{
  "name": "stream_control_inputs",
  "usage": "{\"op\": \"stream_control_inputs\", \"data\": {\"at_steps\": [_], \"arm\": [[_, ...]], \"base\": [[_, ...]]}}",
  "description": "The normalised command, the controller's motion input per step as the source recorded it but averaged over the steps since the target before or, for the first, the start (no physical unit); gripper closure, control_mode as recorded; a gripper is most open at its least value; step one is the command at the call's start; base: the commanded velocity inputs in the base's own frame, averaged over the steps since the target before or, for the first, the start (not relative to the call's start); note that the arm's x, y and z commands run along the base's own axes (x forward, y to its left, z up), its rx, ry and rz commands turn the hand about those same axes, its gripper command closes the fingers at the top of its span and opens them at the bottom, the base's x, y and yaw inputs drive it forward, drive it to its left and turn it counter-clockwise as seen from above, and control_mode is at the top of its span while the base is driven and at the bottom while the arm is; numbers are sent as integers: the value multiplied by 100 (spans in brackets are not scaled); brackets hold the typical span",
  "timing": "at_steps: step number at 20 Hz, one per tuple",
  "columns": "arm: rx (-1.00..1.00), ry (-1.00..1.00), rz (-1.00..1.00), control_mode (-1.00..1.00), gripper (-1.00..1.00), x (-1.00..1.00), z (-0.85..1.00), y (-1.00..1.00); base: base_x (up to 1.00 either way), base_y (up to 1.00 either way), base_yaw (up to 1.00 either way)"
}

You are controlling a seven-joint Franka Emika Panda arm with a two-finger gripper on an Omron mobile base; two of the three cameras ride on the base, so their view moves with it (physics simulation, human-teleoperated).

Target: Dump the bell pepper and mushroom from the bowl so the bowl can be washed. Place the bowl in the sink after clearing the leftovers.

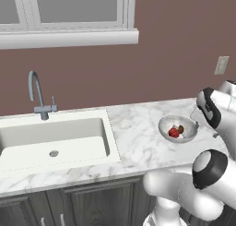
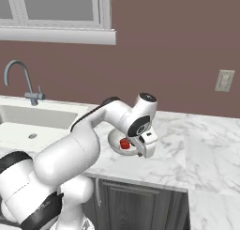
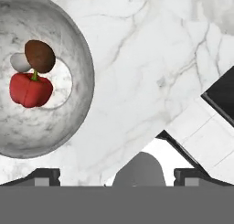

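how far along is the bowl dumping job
Nothing looks done yet. The bell pepper and mushroom lie in the bowl on the counter. The tool hangs open beside the bowl, holding nothing. Left: grasp, dump, then place the bowl in the sink.

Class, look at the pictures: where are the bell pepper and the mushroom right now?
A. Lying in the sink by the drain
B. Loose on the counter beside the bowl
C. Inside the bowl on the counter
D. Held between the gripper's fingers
C: the bell pepper and mushroom lie together inside the bowl, which stands on the marble counter to the right of the sink.
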Motion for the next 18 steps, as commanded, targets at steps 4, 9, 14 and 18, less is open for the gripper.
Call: {"op": "stream_control_inputs", "data": {"at_steps": [4,9,14,18], "arm": [[2,4,-6,-100,-100,23,-25,-9],[0,0,-3,-100,-100,19,-37,0],[1,0,0,-100,-100,16,-48,0],[3,0,0,-100,-100,16,-47,0]], "base": [[0,0,0],[0,0,0],[0,0,0],[0,0,0]]}}
